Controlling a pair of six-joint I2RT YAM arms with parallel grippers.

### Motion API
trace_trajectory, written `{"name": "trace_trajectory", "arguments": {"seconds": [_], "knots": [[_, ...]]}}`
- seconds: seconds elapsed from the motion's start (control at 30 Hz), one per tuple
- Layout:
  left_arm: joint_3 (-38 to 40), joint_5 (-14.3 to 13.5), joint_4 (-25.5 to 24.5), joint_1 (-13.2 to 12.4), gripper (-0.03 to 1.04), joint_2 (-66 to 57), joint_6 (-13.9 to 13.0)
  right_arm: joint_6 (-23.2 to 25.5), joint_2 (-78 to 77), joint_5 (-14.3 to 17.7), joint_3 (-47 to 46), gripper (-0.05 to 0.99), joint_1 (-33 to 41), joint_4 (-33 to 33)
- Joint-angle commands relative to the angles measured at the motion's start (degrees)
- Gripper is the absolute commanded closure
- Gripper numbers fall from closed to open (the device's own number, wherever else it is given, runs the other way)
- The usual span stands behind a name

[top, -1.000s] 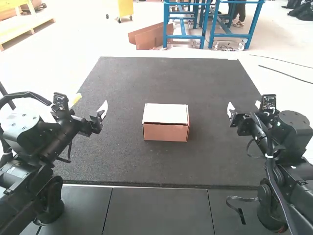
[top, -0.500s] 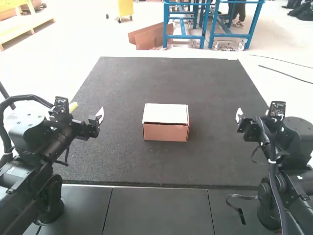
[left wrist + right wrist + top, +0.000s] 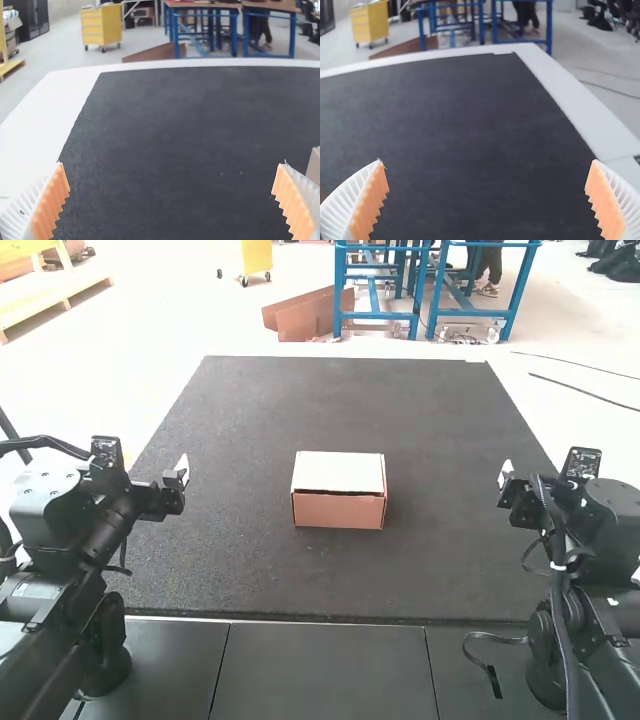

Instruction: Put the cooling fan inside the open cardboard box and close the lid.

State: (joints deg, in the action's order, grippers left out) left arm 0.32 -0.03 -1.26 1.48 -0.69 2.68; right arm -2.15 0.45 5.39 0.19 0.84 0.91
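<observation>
Cardboard box (image 3: 338,490) sits shut at the middle of your black mat (image 3: 420,410): pale lid flat on top, plain brown front wall facing the arms, edges square.

Your left gripper (image 3: 178,478) hangs near the mat's left edge, well apart from the box. Its white ribbed fingers are spread wide, with nothing between the orange pads (image 3: 50,207). From its wrist camera you catch a brown corner of the box at the side.

Your right gripper (image 3: 507,483) hangs near the mat's right edge, also well apart from the box. It too is spread and holds nothing, looking out over the mat.

Compared with a second ago, both grippers have drawn back from the box toward their own bases, the left farther out to the left, the right farther out to the right and a little lower. The box has not shifted, and its lid lies as before.
</observation>
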Motion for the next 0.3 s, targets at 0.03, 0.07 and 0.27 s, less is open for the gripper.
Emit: {"name": "trace_trajectory", "arguments": {"seconds": [0.03,0.07,0.27], "knots": [[-0.40,-0.49,0.47,-0.95,0.05,0.69,-0.74,-0.13,-0.36,0.06,-0.19,0.02,-0.49,0.41],[-0.32,-0.49,0.55,-0.95,0.05,0.69,-0.74,-0.13,-0.36,-0.03,-0.19,0.02,-0.49,0.41],[-0.32,-0.41,0.55,-0.68,0.05,0.69,-1.10,-0.13,-0.36,-1.87,-0.19,0.02,-0.49,0.06]]}}
